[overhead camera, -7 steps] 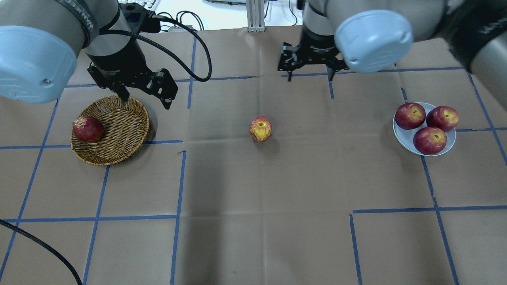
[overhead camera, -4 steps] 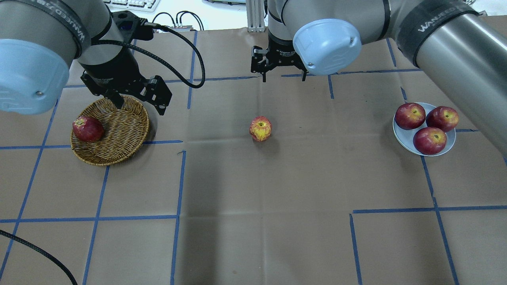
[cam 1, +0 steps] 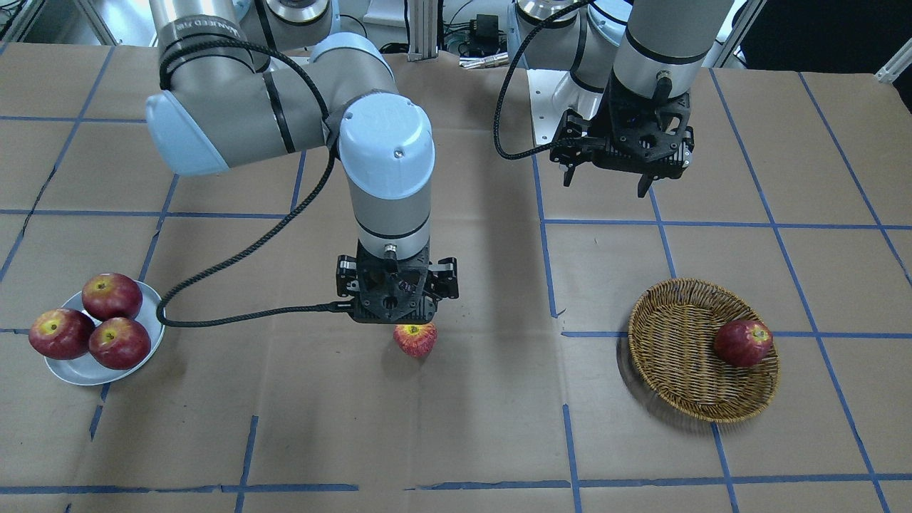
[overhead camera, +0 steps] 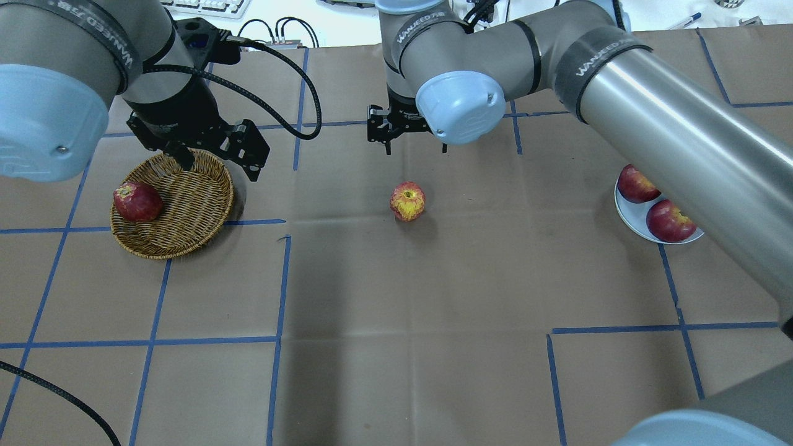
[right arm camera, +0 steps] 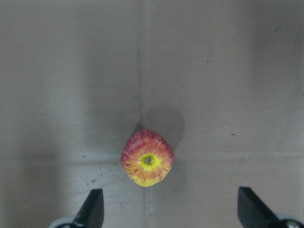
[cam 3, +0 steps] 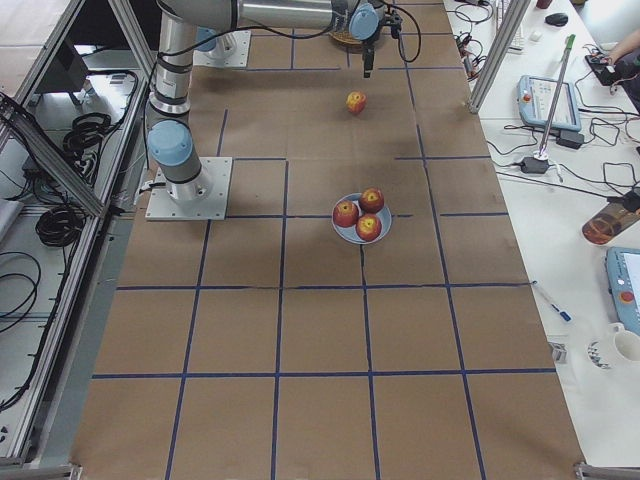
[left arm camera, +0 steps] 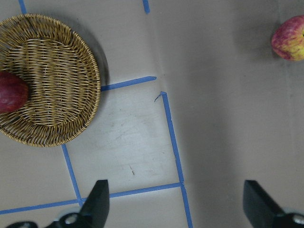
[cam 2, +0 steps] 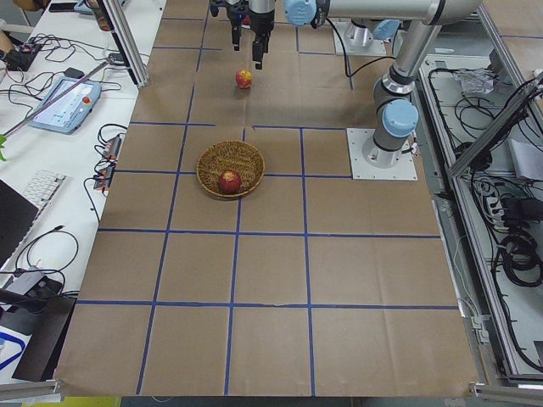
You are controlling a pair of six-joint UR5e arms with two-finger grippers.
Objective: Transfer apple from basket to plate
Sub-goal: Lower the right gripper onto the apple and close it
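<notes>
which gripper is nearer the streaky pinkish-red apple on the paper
Right: the right gripper hangs almost over the apple; the left gripper is off by the tan wicker basket.

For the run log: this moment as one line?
right claw open over streaky apple on table | left claw open, empty | basket: one dark-red apple | plate: three dark-red apples

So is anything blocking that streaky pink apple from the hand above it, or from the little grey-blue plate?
Nothing visible lies between the open right hand and the streaky pinkish-red apple below it. Nothing shows on the way to the small grey-blue plate either, but three dark red apples already crowd that plate.
</notes>
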